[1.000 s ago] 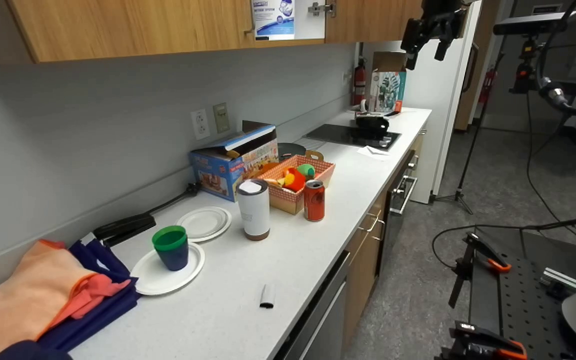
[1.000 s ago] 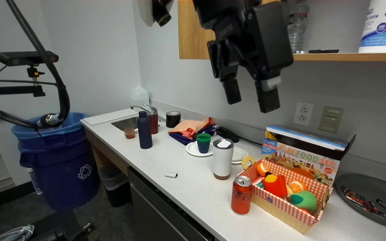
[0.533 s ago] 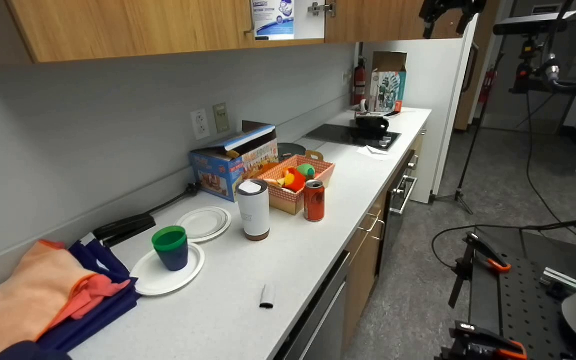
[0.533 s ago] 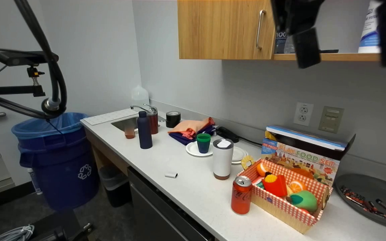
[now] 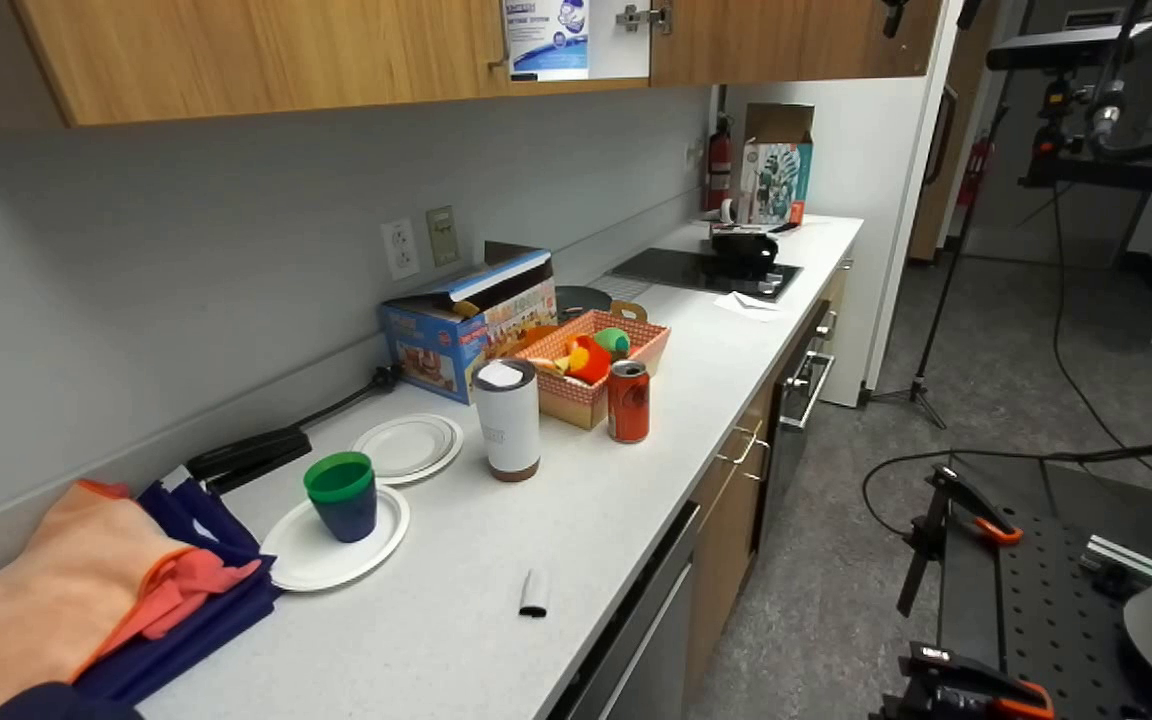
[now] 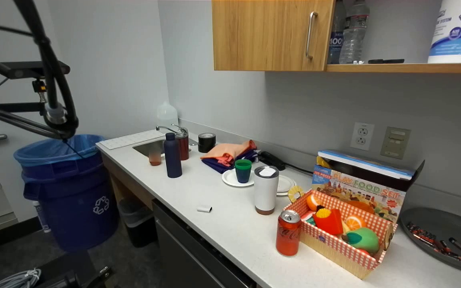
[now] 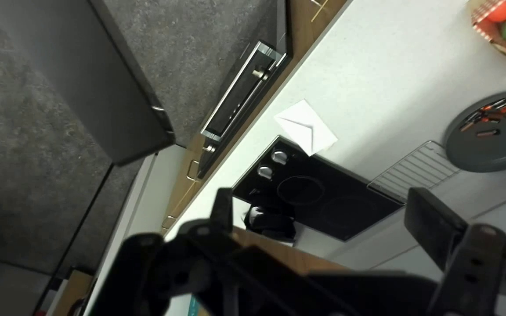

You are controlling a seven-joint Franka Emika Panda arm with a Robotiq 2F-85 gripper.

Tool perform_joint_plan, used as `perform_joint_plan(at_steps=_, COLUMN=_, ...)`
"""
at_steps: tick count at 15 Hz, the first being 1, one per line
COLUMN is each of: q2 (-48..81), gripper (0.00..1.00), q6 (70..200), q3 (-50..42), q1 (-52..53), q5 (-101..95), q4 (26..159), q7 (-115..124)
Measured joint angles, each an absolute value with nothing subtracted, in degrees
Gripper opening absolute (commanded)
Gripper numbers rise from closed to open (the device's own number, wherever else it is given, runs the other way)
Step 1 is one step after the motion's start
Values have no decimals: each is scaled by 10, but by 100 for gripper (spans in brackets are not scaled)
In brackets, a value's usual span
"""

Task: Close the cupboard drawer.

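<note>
The cupboard drawer, a wood-grain wall-cabinet door panel point(image 5: 786, 45), stands open beside the cabinet opening in an exterior view, its silver hinge point(image 5: 661, 18) showing. Its handle and top are out of view. A strip of this wood panel point(image 7: 297, 254) shows in the wrist view behind the jaws, partly hidden by the gripper body. My gripper point(image 5: 931, 14) is at the top edge of that exterior view, near the panel's free end; only its fingertips show. In the wrist view my gripper point(image 7: 323, 215) is open with nothing between its fingers. I cannot tell whether it touches the panel.
The cabinet opening holds a white-and-blue tub point(image 6: 458, 34) and water bottles point(image 6: 353, 34). A closed cabinet door point(image 6: 270, 36) adjoins it. Below, the counter bears a food basket point(image 6: 346, 256), a red can point(image 6: 288, 234), a tumbler point(image 6: 265, 192) and a cooktop point(image 7: 305, 188).
My gripper has risen and moved to the right in one exterior view and has left the other exterior view. The open panel has not visibly moved.
</note>
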State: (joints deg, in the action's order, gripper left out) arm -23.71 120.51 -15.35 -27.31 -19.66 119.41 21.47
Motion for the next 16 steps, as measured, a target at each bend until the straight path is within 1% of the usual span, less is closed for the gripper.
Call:
perform_joint_plan(at_steps=5, q2=-200, gripper=100, q6=1229, q3=-178, q1=-292, q5=-206, q4=1151, q7=229)
perform_joint_plan(at_steps=11, q2=-184, gripper=100, q6=1339, q3=-197, q1=-304, q5=-220, q4=1135, q7=239)
perform_joint_plan(at_steps=16, q2=-181, gripper=100, q6=1350, q3=-198, q1=-304, q5=-220, q4=1136, q7=239)
